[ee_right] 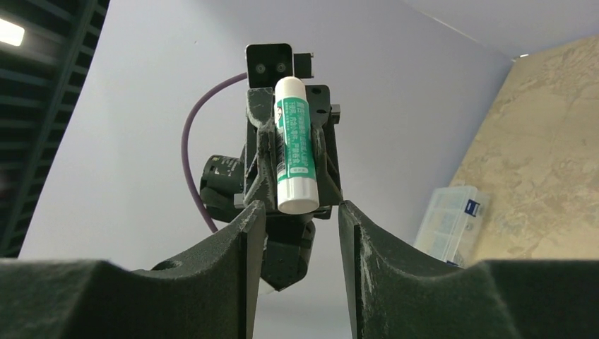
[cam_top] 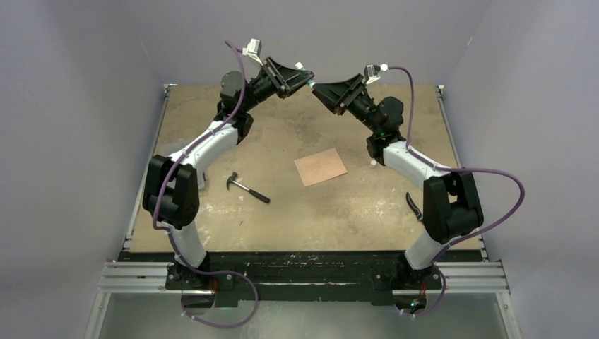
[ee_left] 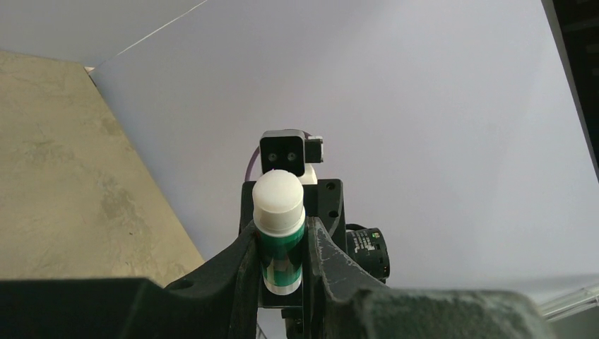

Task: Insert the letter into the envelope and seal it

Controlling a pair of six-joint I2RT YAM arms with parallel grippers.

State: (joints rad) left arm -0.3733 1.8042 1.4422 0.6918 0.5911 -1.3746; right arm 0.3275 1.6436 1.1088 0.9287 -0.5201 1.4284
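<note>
Right hand (ee_right: 298, 212) half spread, gripping nothing. The white base end of the glue stick (ee_right: 294, 152) sits at its mouth, between the fingertips and clear of both. The stick's long axis runs straight away from this hand, up the frame, into the left hand (ee_left: 281, 241), which is clamped on the green barrel. Likely next step: right hand closes on the base and twists it. Both hands meet upper centre in the top view. The envelope (cam_top: 320, 167) lies flat on the surface (cam_top: 318, 212), centre frame, well apart from both hands and slightly nearer the right arm. Its flap is not discernible, and no separate letter shows. Counts: one stick, one salmon-pink piece, one hammer (cam_top: 247, 188), one clear box (ee_right: 448, 222).
</note>
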